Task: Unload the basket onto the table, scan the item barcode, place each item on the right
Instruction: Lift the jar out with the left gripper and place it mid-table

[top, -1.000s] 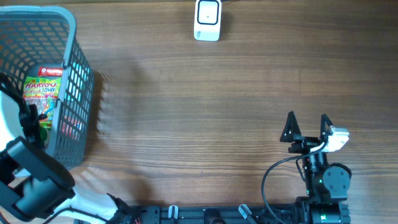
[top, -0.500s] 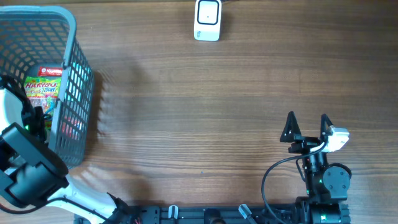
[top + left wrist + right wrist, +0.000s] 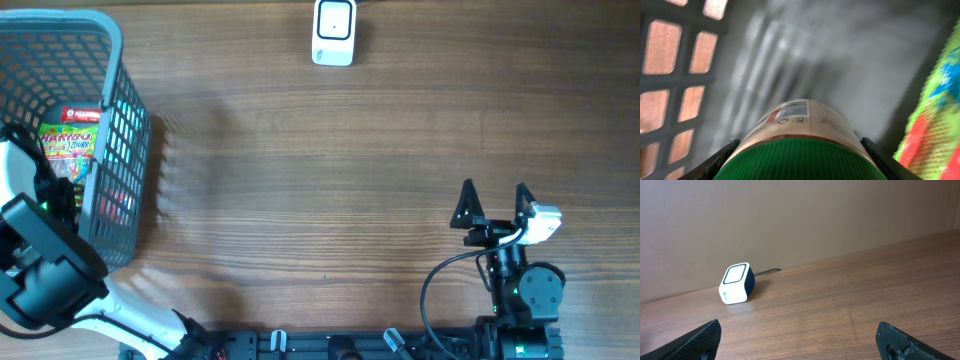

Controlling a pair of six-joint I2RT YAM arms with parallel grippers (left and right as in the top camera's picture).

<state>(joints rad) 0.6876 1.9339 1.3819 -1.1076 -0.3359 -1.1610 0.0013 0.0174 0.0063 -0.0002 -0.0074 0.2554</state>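
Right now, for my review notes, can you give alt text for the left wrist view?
A container with a green ribbed lid and a barcode on its pale label sits between the left gripper's two fingers, inside a grey mesh basket. A colourful sweets bag lies at the right edge.
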